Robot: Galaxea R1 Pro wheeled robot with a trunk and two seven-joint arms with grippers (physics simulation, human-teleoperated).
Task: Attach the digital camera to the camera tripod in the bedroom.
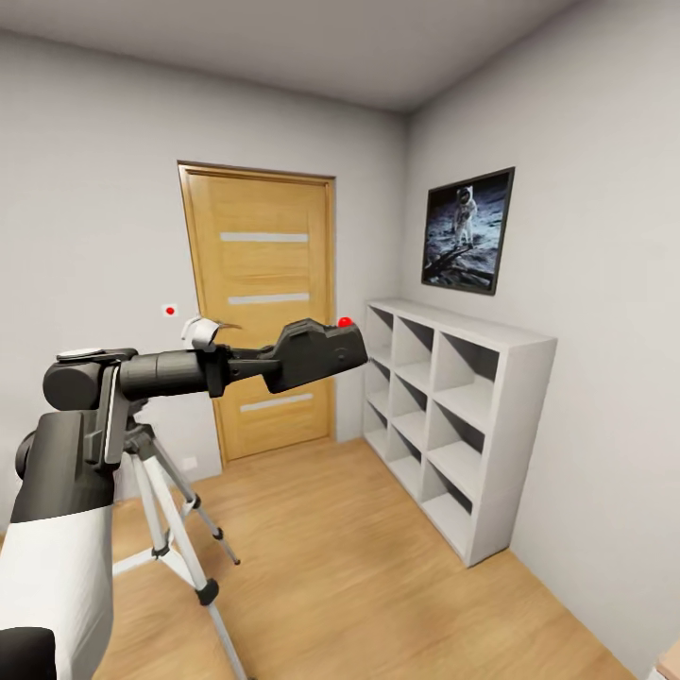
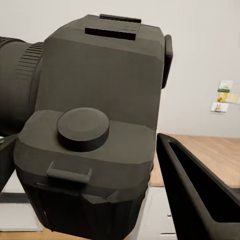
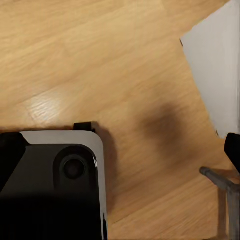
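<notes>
The digital camera (image 1: pixel 319 351), a chunky black body with a red round button (image 1: pixel 345 322) on top, hangs at chest height in front of the wooden door. My left gripper (image 1: pixel 295 359) is shut on it at the end of my outstretched left arm. In the left wrist view the camera (image 2: pixel 100 95) looms very close, with a dark finger (image 2: pixel 192 195) on each side of it. The camera tripod (image 1: pixel 175 529) stands on the floor below my left arm. Its silver legs are spread and its head is hidden behind my arm. A thin grey bar (image 3: pixel 220 181) crosses a corner of the right wrist view.
A closed light-wood door (image 1: pixel 264 312) is straight ahead. A white cube shelf (image 1: pixel 453 416) stands along the right wall under a framed astronaut picture (image 1: pixel 467 229). Light wood floor (image 1: pixel 359 567) spreads between them. My dark base (image 3: pixel 50 185) and a white slab (image 3: pixel 217 70) appear over the floor.
</notes>
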